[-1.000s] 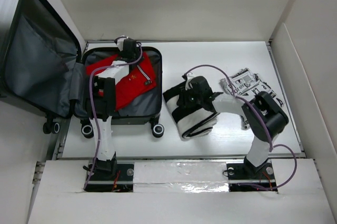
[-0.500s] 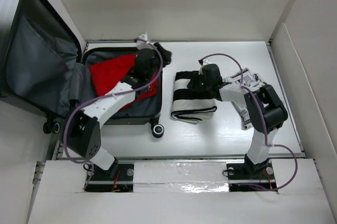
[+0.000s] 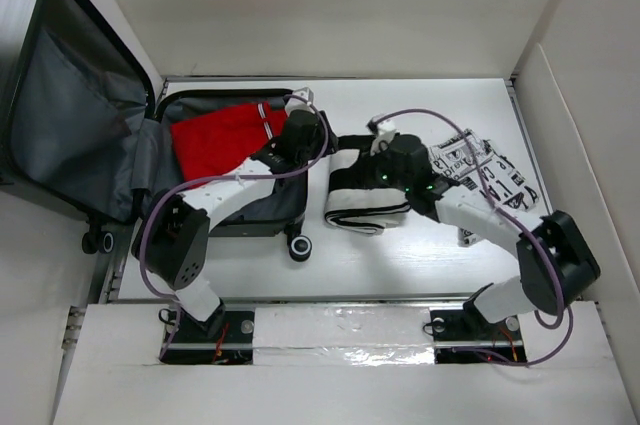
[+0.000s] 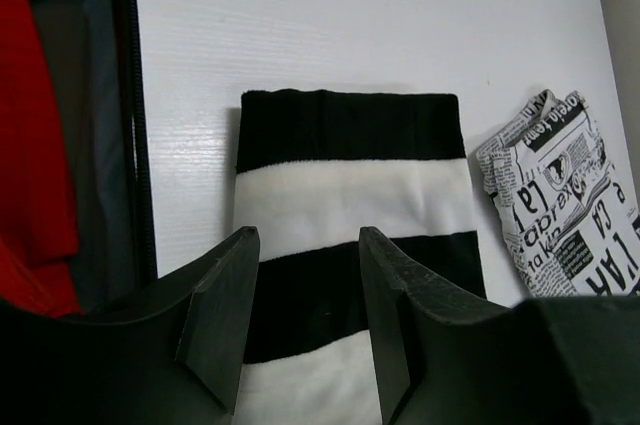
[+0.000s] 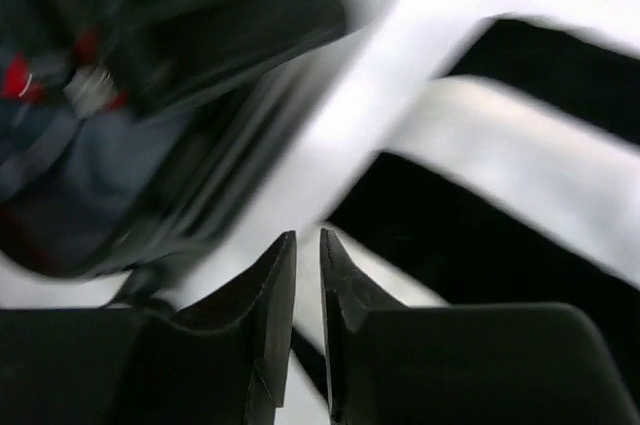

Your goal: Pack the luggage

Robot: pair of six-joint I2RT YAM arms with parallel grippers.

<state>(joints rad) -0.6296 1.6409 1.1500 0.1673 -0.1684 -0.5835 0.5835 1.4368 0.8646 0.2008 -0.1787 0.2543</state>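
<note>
The left fingers (image 4: 225, 305) stood part open and empty over the near end of the folded black-and-white striped garment (image 4: 350, 175). Its long axis ran straight away from them along the worktop (image 3: 420, 255). The right fingers (image 5: 275, 295), almost shut with nothing visible between them, hung blurred above it. To its left lay the luggage (image 3: 75, 115), open and grey-lined, with a red garment (image 3: 215, 140) inside.

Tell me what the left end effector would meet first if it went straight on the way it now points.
Most likely the folded black-and-white striped cloth on the table: the left end effector, jaws open, aims right at it. How close it is, I cannot tell.
</note>
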